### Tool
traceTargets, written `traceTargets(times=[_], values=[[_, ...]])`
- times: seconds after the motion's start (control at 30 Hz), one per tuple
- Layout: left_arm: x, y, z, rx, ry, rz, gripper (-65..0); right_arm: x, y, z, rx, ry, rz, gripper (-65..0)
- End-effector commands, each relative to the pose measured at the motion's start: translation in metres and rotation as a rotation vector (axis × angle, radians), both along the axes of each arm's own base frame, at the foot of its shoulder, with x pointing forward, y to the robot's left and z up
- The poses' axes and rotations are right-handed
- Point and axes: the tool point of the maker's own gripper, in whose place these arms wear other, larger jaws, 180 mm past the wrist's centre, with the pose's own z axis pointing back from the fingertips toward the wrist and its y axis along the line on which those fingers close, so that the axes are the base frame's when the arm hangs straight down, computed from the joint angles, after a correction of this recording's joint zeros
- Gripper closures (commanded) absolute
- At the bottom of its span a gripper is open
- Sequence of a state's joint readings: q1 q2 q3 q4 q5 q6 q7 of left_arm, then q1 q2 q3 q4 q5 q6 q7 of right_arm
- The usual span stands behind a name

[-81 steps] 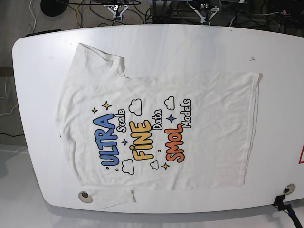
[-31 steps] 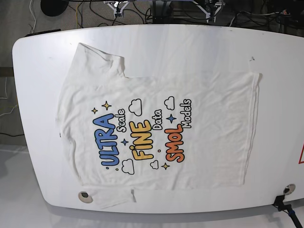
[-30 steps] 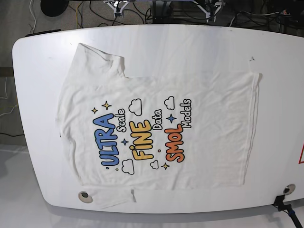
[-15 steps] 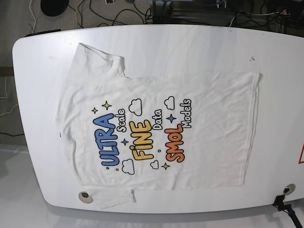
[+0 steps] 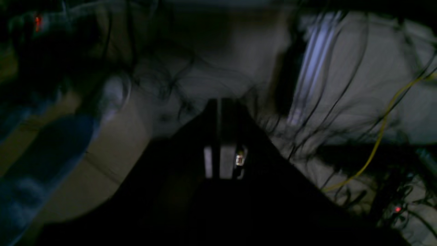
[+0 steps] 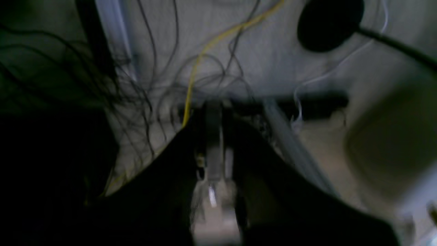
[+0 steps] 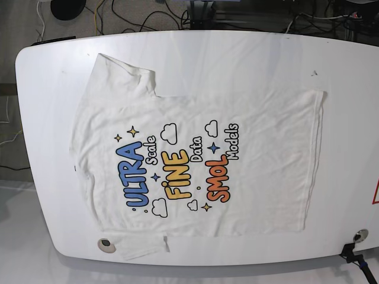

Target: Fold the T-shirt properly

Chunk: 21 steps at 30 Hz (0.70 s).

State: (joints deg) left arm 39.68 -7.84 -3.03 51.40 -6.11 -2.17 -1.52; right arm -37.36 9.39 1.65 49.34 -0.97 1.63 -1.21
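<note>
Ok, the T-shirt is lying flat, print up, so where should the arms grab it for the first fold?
Probably the T-shirt far long edge: one gripper at the far sleeve, the other at the far hem corner. Both lie flat near the table far edge, where the arms come in from, so descend from above.

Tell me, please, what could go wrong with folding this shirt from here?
One sleeve of the T-shirt lies close to the near edge of the table, so a fold may drag it off or leave it lopsided. The wrist views are dark and blurred, showing only cables, so neither gripper can be aimed from them yet.
</note>
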Motion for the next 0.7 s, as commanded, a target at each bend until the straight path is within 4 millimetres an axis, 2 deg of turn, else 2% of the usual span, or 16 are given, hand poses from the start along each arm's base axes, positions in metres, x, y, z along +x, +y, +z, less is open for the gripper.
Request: traceTargets(times=[0.0, 0.2, 0.27, 0.3, 0.43, 0.67], values=[[0.014, 0.008, 0.016, 0.007, -0.066, 0.014, 0.0, 0.004, -0.006, 0.017, -0.004, -0.035, 0.018, 0.0], [0.036, 0.018, 0.056, 0.001, -0.157, -0.003, 0.0, 0.038, -0.015, 0.065, 0.004, -0.187, 0.018, 0.0], [0.049, 0.022, 0.075, -0.007, -0.203, -0.002, 0.0, 0.051, -0.022, 0.084, 0.003, -0.236, -0.005, 0.0], [0.031, 0.02, 0.073, -0.012, -0.168, -0.019, 0.0, 0.042, -0.021, 0.081, 0.009, -0.207, 0.009, 0.0], [0.051, 0.01, 0.106, -0.035, -0.246, -0.092, 0.0, 0.064, -0.034, 0.117, -0.023, -0.288, 0.001, 0.0], [0.079, -0.008, 0.152, -0.073, -0.348, -0.202, 0.0, 0.116, -0.075, 0.181, -0.139, -0.422, -0.014, 0.0]])
